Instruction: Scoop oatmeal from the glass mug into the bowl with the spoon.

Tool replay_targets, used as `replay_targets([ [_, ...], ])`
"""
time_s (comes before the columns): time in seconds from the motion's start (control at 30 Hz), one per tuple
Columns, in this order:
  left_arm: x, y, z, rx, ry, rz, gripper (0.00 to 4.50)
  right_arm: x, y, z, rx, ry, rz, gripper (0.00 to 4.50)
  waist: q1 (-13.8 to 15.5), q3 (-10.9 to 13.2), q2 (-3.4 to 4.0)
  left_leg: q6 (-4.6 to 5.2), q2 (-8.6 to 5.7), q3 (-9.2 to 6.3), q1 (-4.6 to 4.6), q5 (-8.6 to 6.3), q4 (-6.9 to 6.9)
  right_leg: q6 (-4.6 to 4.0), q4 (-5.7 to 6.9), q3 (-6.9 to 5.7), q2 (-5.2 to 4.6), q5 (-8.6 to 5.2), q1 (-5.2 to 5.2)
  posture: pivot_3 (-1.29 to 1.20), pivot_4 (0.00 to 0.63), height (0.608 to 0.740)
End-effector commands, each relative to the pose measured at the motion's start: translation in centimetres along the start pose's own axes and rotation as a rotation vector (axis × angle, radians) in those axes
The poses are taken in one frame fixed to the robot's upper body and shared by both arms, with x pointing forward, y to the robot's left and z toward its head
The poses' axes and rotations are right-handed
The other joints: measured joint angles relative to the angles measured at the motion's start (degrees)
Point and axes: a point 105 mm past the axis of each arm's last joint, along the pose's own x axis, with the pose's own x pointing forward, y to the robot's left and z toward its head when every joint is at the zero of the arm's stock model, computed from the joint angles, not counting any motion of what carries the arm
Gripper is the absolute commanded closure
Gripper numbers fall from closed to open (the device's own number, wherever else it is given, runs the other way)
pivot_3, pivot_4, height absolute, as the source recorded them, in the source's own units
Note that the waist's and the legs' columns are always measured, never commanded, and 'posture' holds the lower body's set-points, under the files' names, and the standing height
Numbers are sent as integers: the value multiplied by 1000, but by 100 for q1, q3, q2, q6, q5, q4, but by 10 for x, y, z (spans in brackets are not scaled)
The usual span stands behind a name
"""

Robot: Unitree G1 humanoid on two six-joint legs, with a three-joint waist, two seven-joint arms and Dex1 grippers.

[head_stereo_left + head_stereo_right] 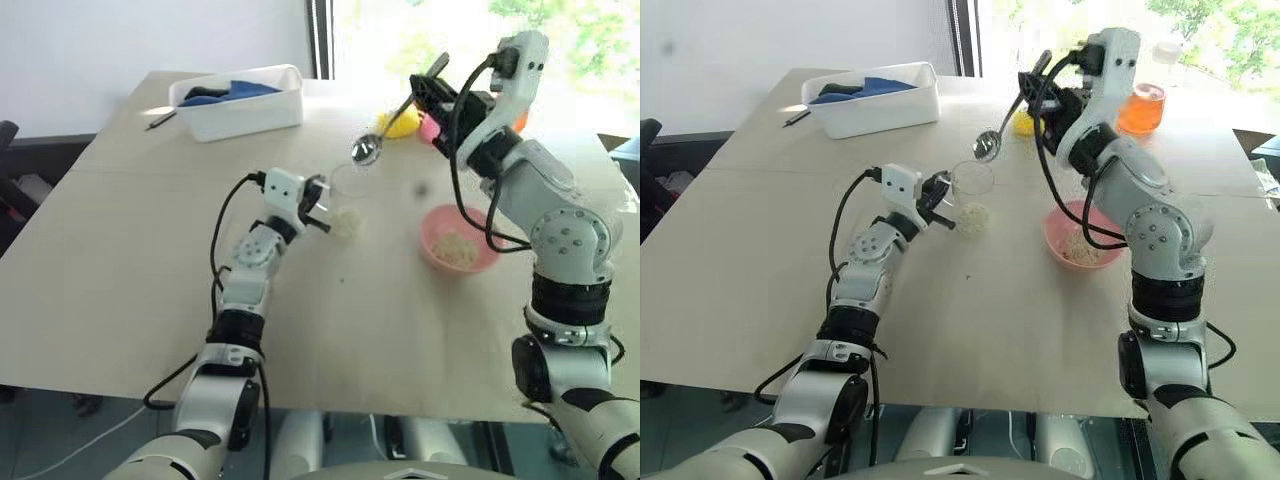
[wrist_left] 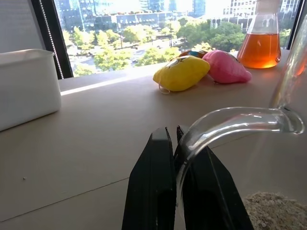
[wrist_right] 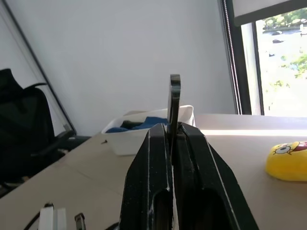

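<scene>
Pinching the handle of the glass mug [image 1: 972, 185] at table centre, the left gripper [image 1: 940, 212] is clamped tight; oatmeal [image 1: 973, 217] lies in the mug's bottom. The right gripper [image 1: 432, 92] grips the spoon [image 1: 385, 128] by its handle, raised above the mug. The pink bowl [image 1: 457, 239] sits at the mug's three o'clock, holding some oats.

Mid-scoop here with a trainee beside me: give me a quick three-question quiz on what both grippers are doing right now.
1. True or false: the left gripper is shut on the glass mug by its handle.
2. The right gripper holds the spoon: A above the mug, B inside the bowl, C flat on the table.
3. Where is oatmeal visible?

Key: 1 true. 2 A. 3 in the pink bowl and at the bottom of the mug.
</scene>
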Motion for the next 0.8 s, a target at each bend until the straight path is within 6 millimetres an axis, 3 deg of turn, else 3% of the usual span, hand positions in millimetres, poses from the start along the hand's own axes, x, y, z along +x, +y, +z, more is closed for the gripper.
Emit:
replay_targets([
  [0.03,5,-3,10,33,-18,-32,4452,-5,18,10,-45,-50,83,4500,2,0,0,0,1,0,-1,0,0,0,0,0,0,0,0,0,150,740],
  [0.23,5,-3,6,26,-5,-37,4452,-10,17,20,-57,-78,88,4500,12,0,0,0,2,-2,-2,0,4,0,1,-2,-4,0,0,0,150,740],
  [0.43,13,-10,18,12,-15,-79,4452,-13,27,-17,-227,79,159,4500,5,0,0,1,-1,-2,-3,0,4,1,0,-1,-2,0,0,0,150,740],
  [0.6,21,-23,37,5,-24,-161,4452,-6,30,-35,-275,105,149,4500,6,0,0,0,-1,-4,-3,1,7,1,3,-3,3,0,0,0,150,740],
  [0.8,16,-32,45,99,2,-237,4452,-6,33,-55,-387,151,175,4500,6,0,0,-1,-1,-5,-4,1,7,1,-2,-2,4,0,0,0,150,740],
])
